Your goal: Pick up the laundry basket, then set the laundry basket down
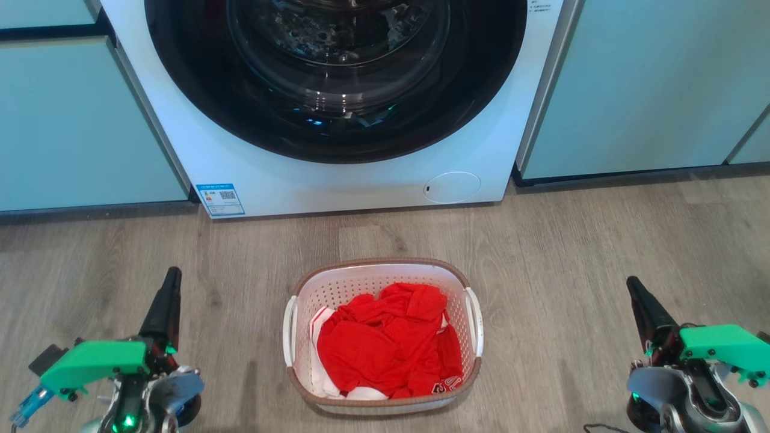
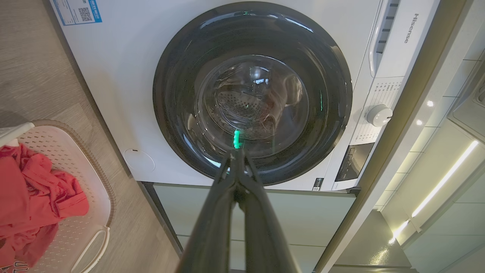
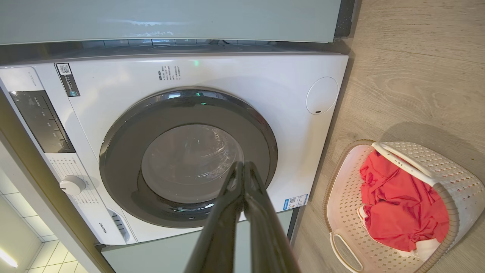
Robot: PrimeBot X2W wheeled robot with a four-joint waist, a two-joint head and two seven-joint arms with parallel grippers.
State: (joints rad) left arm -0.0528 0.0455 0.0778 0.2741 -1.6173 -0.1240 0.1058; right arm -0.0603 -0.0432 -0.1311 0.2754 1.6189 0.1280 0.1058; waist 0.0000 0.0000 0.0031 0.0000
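While arms hang low, far side: washing machine point(image 1: 361, 180).
Centre: laundry basket point(image 1: 385, 263), apart from left gripper point(image 1: 173, 276), right gripper point(image 1: 631, 284).
Fingers point(image 2: 212, 227): closed together.

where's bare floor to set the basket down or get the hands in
Bare floor lies between the laundry basket and the left hand, between it and the right hand, and before the washing machine. Crowded only inside the basket: red clothing.

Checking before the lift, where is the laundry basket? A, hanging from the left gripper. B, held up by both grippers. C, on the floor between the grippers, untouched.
C: the laundry basket sits on the floor, the left gripper and right gripper apart from it.
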